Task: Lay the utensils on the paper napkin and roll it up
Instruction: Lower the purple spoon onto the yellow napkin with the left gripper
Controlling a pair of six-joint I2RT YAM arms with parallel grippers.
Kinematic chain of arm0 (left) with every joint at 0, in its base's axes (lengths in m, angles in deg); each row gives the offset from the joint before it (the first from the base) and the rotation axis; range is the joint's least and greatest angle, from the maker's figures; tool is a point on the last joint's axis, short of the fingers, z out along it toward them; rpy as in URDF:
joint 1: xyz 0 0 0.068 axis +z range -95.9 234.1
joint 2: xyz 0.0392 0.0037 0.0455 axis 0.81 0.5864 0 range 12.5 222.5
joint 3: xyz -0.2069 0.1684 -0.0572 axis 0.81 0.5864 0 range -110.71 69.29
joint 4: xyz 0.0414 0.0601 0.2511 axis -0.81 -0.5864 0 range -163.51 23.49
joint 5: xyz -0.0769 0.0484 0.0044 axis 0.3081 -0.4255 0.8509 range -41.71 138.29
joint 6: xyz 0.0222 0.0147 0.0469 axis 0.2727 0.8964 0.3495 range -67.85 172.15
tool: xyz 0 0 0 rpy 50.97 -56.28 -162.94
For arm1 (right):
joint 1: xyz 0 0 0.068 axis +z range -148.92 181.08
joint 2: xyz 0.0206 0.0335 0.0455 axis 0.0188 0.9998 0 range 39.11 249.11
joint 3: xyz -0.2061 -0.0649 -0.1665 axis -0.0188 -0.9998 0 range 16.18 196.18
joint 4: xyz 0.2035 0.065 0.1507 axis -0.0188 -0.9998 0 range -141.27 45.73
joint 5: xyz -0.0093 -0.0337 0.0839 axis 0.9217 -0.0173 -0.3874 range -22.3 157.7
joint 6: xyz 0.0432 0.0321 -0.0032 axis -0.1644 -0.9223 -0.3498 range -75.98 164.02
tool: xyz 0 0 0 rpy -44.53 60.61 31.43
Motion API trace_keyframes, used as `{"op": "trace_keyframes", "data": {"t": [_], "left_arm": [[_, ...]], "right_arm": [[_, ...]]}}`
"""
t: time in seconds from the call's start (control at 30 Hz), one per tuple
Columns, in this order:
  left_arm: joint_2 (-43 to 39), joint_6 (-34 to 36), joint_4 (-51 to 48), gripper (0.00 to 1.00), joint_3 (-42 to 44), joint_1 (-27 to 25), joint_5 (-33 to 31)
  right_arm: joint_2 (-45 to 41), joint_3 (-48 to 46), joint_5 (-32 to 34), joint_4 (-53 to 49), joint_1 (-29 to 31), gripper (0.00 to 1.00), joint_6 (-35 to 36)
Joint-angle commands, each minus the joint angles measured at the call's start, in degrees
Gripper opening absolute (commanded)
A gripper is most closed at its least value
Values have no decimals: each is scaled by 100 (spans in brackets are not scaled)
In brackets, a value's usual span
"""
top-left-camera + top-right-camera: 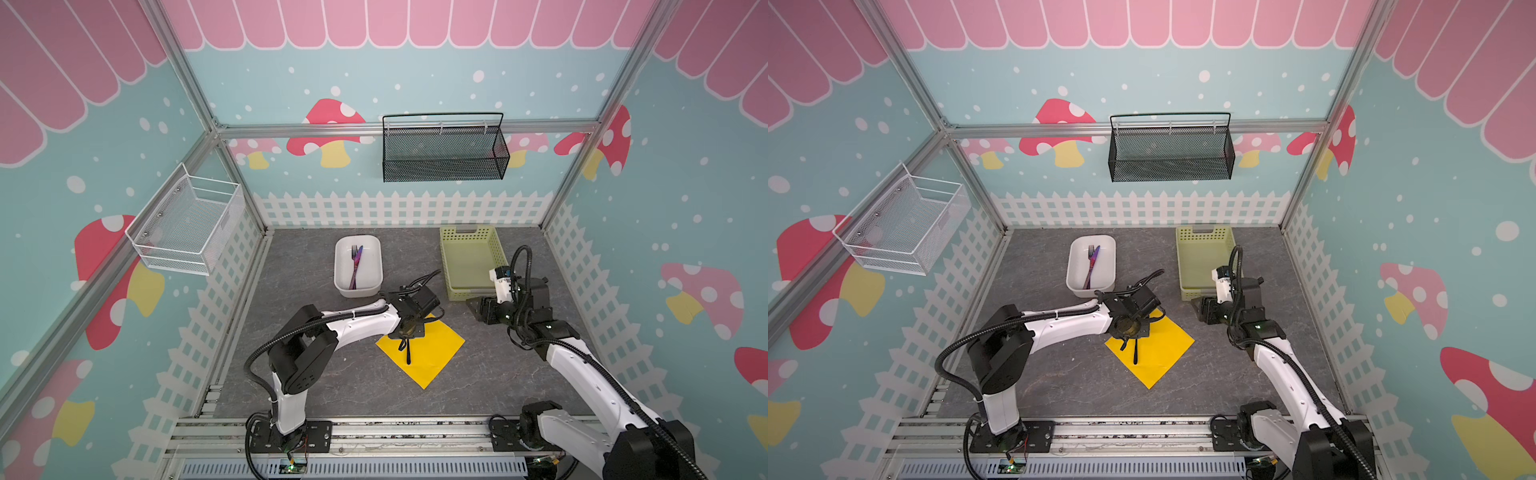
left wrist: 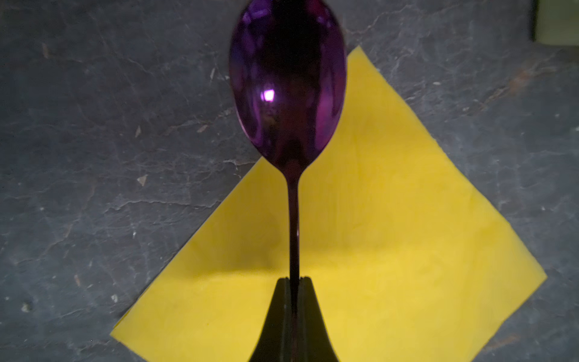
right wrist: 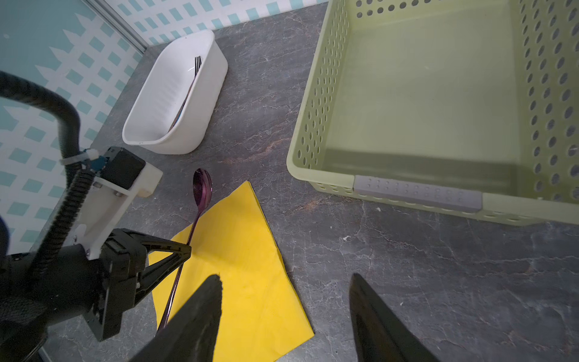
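My left gripper (image 2: 293,283) pinches the spoon (image 2: 287,78) by its handle, over the napkin (image 2: 391,238); my right gripper (image 3: 285,277) hangs open nearby; fork (image 1: 354,251) and knife (image 1: 359,254) lie in the white tub (image 1: 338,266); grey stone-look table (image 1: 316,374); teal mushroom-print walls (image 1: 685,208) all round.

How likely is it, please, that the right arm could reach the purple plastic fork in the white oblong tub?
Probably yes, awkwardly: the right gripper is open and empty, the fork lies in an open tub, but the left gripper, holding the purple spoon over the yellow napkin, sits partly between them.
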Motion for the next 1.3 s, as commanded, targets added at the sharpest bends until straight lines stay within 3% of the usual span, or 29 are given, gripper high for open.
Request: {"op": "trace_keyframes", "data": {"t": [0.0,1.27], "left_arm": [[96,-128,62,0,-163,-44,-190],[570,-63,-42,0,-520,-53,15]], "right_arm": [[-121,-150,-111,-73,-39,66,153],[-89,-235,-305,-7,-186,66,166]]}}
